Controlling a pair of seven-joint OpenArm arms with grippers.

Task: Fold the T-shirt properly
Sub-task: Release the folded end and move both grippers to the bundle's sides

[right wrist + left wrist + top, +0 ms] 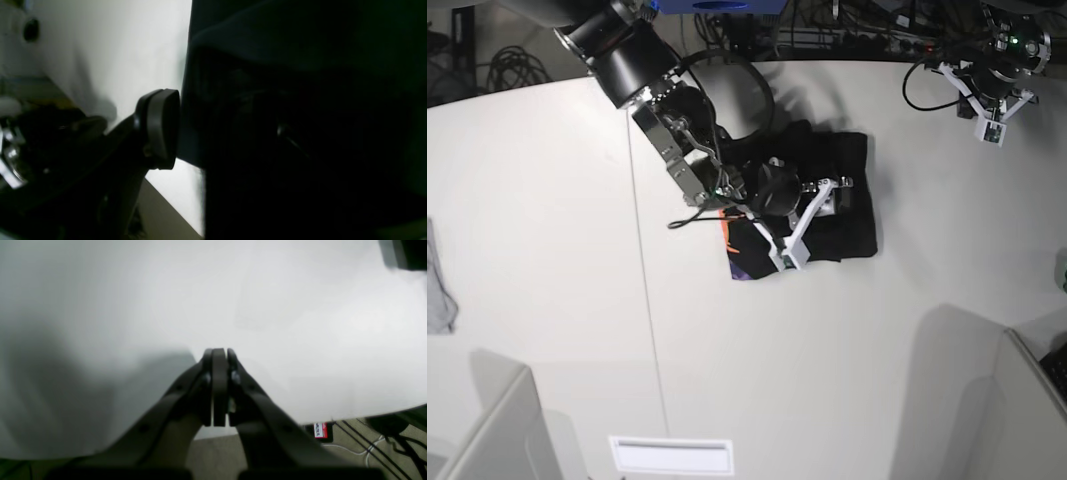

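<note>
The black T-shirt (pixel 852 232) lies folded into a compact bundle near the table's middle, and a bit of orange and purple print shows at its lower left corner (pixel 732 262). My right gripper (pixel 809 222) is above the bundle with its fingers spread apart, open. In the right wrist view one finger pad (pixel 161 128) stands right beside the edge of the dark T-shirt (pixel 300 66); the other finger is lost in the dark. My left gripper (pixel 219 352) is shut with nothing in it, hovering over bare white table at the far right (pixel 993 132), well away from the shirt.
A small grey cloth (pixel 437 290) lies at the table's left edge. Grey panels stand at the front left (pixel 497 430) and front right (pixel 987 400). Cables run behind the table's back edge (pixel 847 35). Beneath the left wrist, the table edge (pixel 367 413) drops to a floor with cables.
</note>
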